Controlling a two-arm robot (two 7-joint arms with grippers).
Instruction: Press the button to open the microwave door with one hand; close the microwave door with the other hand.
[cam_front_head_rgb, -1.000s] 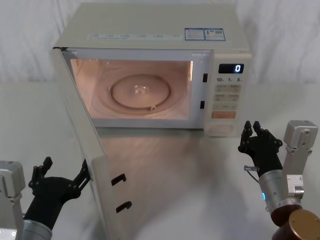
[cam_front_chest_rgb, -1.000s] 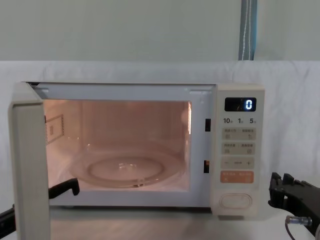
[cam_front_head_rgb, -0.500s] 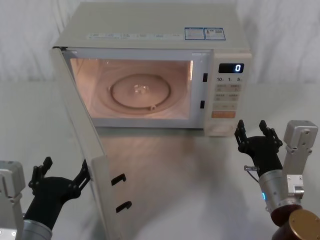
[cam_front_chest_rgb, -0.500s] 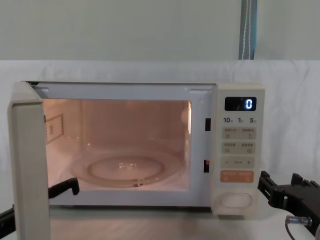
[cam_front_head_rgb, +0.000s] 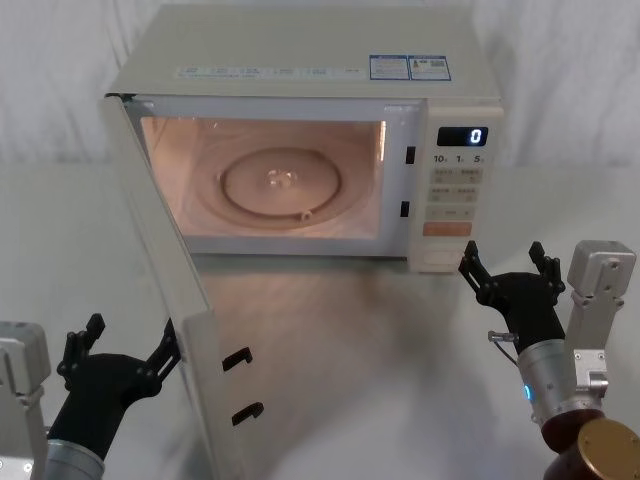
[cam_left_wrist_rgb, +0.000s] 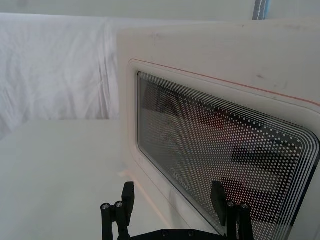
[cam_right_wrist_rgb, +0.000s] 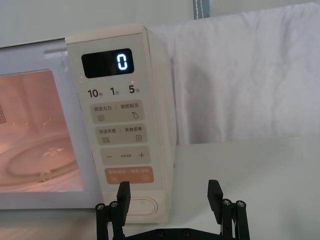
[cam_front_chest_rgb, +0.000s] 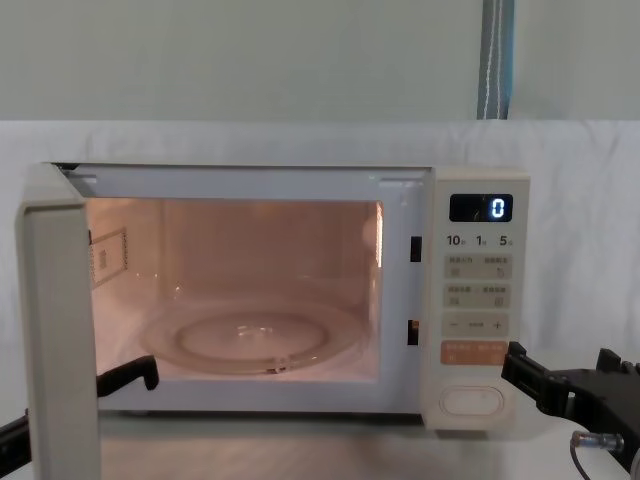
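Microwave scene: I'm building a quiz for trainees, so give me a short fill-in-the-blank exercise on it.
1. The microwave door stands ____.
2. The display reads ____.
3. The right gripper has its fingers ____ near the button.
4. The left gripper sits on the door's ____ side.

Missing words: open; 0; open; outer

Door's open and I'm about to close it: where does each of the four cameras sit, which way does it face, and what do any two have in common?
Head view: high, looking down on the open microwave door; left gripper low left, right gripper low right, both open.
Chest view: low, facing the lit cavity and the button; right gripper's fingers at lower right.
Left wrist view: behind the left gripper, facing the door's window.
Right wrist view: behind the right gripper, facing the button.
Shared: chest and right wrist views both show the display reading 0.
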